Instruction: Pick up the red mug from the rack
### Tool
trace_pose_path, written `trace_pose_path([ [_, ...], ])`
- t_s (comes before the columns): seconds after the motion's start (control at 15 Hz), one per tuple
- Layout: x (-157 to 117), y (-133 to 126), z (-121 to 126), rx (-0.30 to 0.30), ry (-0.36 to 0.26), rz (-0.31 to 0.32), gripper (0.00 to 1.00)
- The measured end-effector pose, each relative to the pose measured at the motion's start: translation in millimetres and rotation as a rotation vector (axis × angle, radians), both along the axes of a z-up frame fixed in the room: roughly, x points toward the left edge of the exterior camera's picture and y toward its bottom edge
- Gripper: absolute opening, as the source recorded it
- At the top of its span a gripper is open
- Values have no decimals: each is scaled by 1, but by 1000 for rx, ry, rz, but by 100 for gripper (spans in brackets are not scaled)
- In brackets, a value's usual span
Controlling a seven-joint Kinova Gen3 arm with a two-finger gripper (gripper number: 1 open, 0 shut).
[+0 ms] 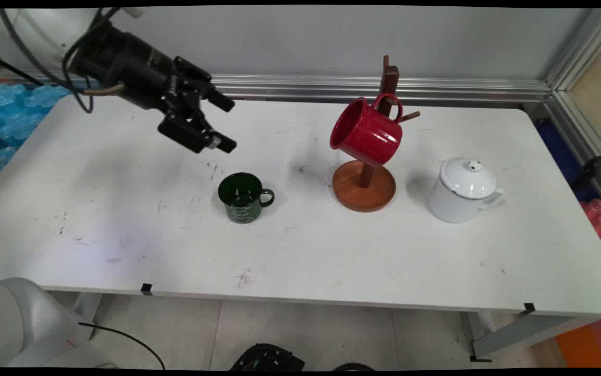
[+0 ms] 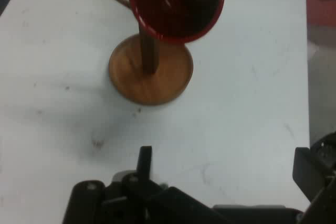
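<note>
My black gripper (image 1: pixel 228 125) hangs open above the table's left-centre, pointing right, with nothing between its fingers. Below and slightly right of it stands a dark green mug (image 1: pixel 243 197), upright, its handle to the right. Further right, a red mug (image 1: pixel 365 133) hangs tilted by its handle on a wooden mug tree (image 1: pixel 364 187) with a round base. In the hand view the gripper (image 2: pixel 226 166) faces the red mug's (image 2: pixel 176 3) open mouth and the tree's base (image 2: pixel 150 74), well short of both. The green mug is out of the hand view.
A white lidded kettle (image 1: pixel 462 190) stands right of the mug tree, its handle to the right. A metal rail (image 1: pixel 384 89) runs along the table's back edge. Blue material (image 1: pixel 13 112) lies beyond the left end.
</note>
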State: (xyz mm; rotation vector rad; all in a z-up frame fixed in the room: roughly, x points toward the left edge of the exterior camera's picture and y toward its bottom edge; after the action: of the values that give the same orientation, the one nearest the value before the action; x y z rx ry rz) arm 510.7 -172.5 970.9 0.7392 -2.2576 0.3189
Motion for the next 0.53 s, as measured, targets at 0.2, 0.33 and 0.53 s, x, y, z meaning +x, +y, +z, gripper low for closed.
trace_pose_path([
  [0.2,-11,-9,-1,-5,26,-2,100],
  [0.33,-18,-13,-3,-6,36,-4,100],
  [0.53,-30,-22,-8,-3,57,-6,100],
])
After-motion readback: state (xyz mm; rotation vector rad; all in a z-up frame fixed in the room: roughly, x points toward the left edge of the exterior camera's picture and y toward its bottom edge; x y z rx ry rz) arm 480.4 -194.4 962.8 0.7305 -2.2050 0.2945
